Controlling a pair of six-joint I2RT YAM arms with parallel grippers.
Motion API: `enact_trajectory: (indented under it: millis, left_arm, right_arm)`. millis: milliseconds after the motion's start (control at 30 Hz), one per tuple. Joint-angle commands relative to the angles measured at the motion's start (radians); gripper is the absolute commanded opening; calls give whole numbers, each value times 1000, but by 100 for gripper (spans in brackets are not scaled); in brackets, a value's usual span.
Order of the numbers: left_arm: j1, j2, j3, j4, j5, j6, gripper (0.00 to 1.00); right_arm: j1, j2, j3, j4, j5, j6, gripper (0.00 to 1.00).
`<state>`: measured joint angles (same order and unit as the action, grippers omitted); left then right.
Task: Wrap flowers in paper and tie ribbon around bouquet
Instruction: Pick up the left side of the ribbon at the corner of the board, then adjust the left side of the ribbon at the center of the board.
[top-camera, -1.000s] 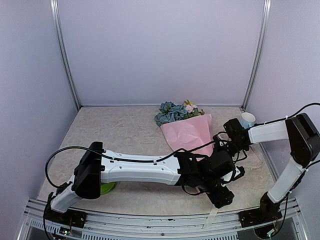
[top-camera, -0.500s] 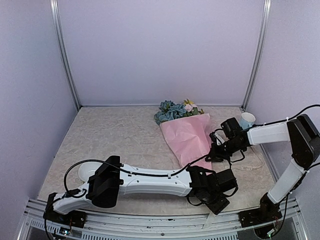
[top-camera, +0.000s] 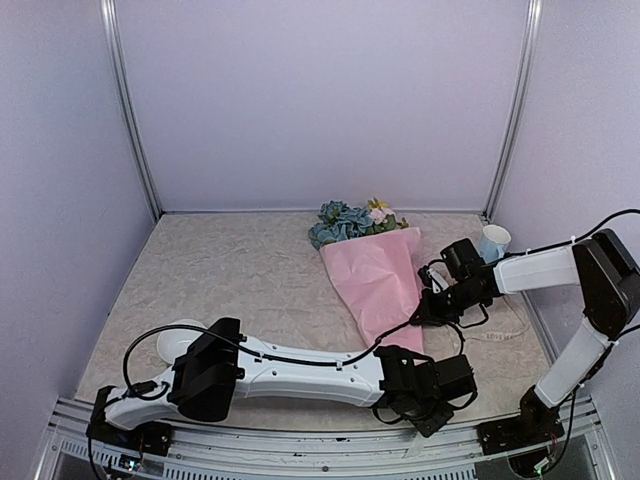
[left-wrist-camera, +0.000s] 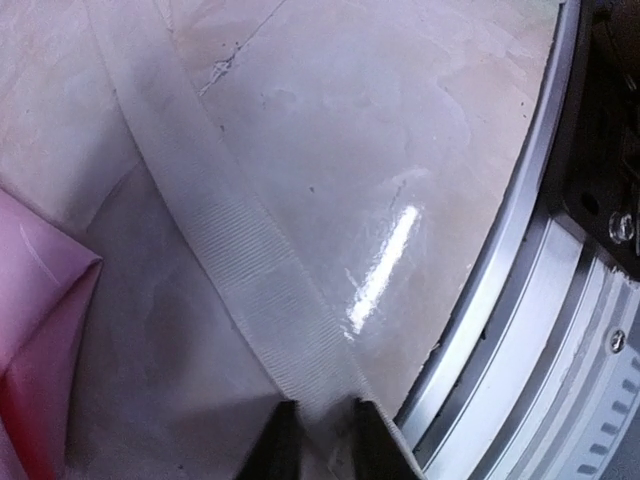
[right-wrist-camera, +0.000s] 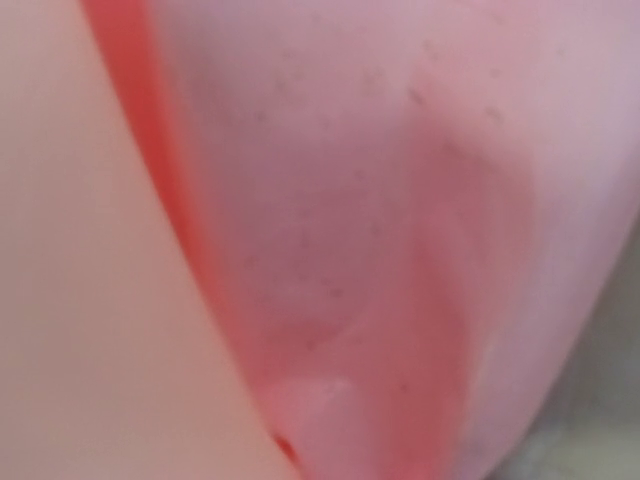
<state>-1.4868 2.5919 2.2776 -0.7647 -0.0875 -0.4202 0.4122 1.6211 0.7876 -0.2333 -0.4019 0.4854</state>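
I am looking at the bouquet (top-camera: 375, 270) lying right of the table's middle. Its flowers (top-camera: 343, 222) are pointing at the back edge and its narrow end is aiming toward the front right corner, which is leaving the stalk end within reach of both arms. The wrapping is looking done to me, so I am treating the tying as the step in hand. I am keeping the right claw (top-camera: 422, 308) closed and resting against the right side of the cone near its narrow end, I judge to stop the paper (right-wrist-camera: 350, 200) springing open. Pink is filling its blurred wrist view, and I cannot tell whether a fold is nipped between the jaws. The ribbon (left-wrist-camera: 250, 270) is lying flat on the table (top-camera: 230, 270), running past the cone's tip toward the front edge. I am holding the left claw (left-wrist-camera: 322, 450) low by that edge, its fingers (left-wrist-camera: 283, 445) standing close on either side of the ribbon. I cannot tell whether they are truly pinching it. A cup (top-camera: 495, 240) is sitting by the right edge, apart from the work.
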Motion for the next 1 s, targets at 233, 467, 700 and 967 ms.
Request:
enact_trajectory:
  millis: [233,467,700,967]
  left_arm:
    - [13,-244,-512,37,-91,-13,0]
    - [81,-452,-910,165,-51,-61,0]
    - [141,-547,-1086,214,-25,-69,0]
    - [381,-674,-1217,257,-54,-67,0]
  right_arm:
    - [13,-24,31,13,-49,26,0]
    - [13,-56,77,-9,-139,64,0]
    - [13,-61,119,-42,-153,74,0]
    - [13,-54,70,-1,-185,107,0]
